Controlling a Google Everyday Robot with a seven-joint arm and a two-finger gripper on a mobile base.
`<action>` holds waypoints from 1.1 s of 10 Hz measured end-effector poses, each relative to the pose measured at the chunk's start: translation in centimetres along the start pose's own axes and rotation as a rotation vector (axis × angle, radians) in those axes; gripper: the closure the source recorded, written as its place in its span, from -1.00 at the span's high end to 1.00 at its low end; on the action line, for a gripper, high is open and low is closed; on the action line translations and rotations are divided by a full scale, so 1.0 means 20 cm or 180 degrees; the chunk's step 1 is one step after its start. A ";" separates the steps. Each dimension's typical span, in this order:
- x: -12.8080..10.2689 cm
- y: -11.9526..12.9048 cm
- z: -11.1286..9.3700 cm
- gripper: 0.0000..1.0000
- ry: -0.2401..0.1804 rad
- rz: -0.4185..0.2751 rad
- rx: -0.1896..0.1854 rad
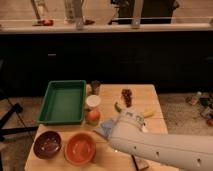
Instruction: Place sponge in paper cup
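The white paper cup (92,101) stands upright on the wooden table (142,92), just right of the green tray. My white arm reaches in from the lower right. Its gripper (111,129) is low over the table's middle, right of an orange fruit (93,116) and a short way in front of the cup. A pale blue triangular piece (103,128) pokes out at the arm's left tip. It is part of the flat blue-grey sponge held in my gripper; the arm hides the rest.
A green tray (62,102) lies at the left. A dark brown cup (95,86) stands behind the paper cup. A brown bowl (47,144) and an orange bowl (80,148) sit at the front left. Dark red fruit (127,95), a banana (148,113) and a brown block (140,164) lie to the right.
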 end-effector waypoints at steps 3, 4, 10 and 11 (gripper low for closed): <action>-0.10 -0.15 0.00 -1.00 0.0084 -0.0296 0.0087; -0.13 -0.21 0.02 -1.00 0.0087 -0.0393 0.0060; -0.13 -0.48 0.06 -1.00 -0.0034 -0.0936 -0.0067; -0.13 -0.49 0.06 -1.00 -0.0039 -0.0952 -0.0069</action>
